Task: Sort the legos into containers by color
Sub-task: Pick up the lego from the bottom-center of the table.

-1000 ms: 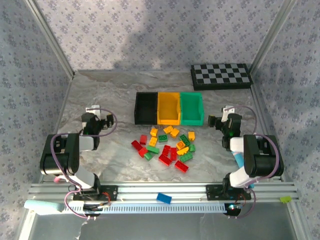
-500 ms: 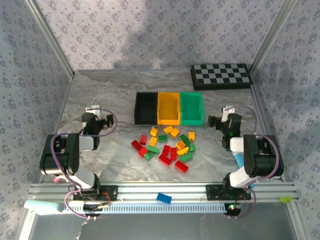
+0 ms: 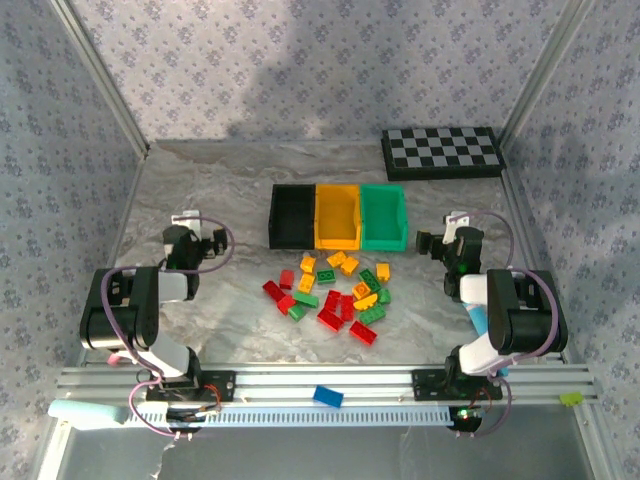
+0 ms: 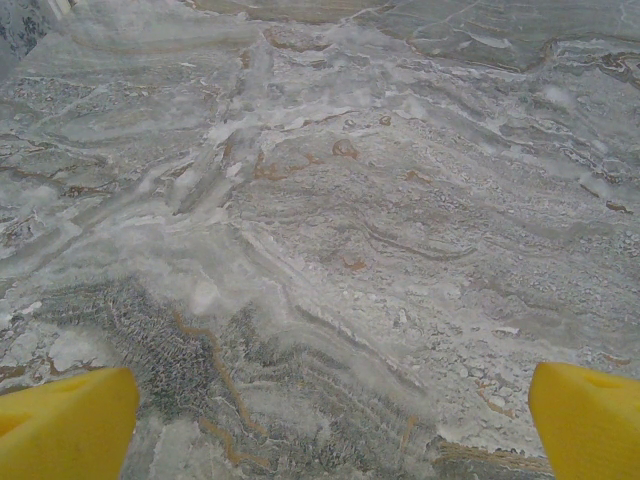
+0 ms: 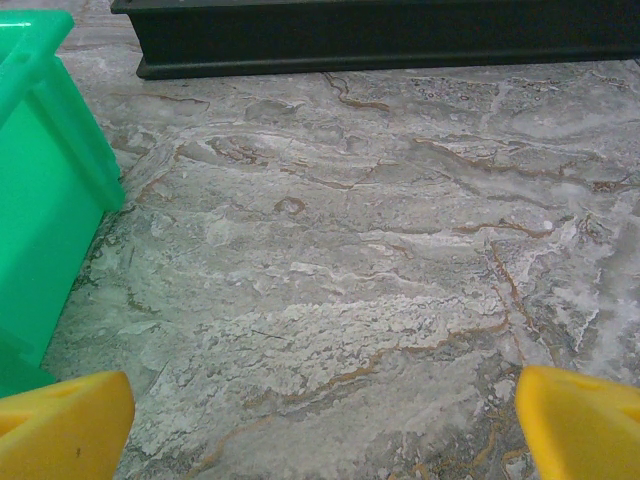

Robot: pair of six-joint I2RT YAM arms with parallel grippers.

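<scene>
Top external view: both arms are folded at the near edge. The left end effector (image 3: 205,244) is released, its jaws wide apart and nothing between them. The left wrist view shows marbled surface (image 4: 330,220) between its yellow fingertips (image 4: 65,425). The right end effector (image 3: 432,243) is likewise released and empty.

I find the legos (image 3: 335,290) loose in one cluster on the surface between the two end effectors, well apart from both. The containers (image 3: 338,215) stand joined in a row just beyond that cluster. The black bin (image 3: 292,215) is nearest the left end effector, the yellow-orange bin (image 3: 337,215) is in the middle, and the green bin (image 3: 384,215) is nearest the right one. In the right wrist view, the green wall stands just beside the left-hand fingertip.

A checkerboard (image 3: 442,152) lies beyond the right end effector.
</scene>
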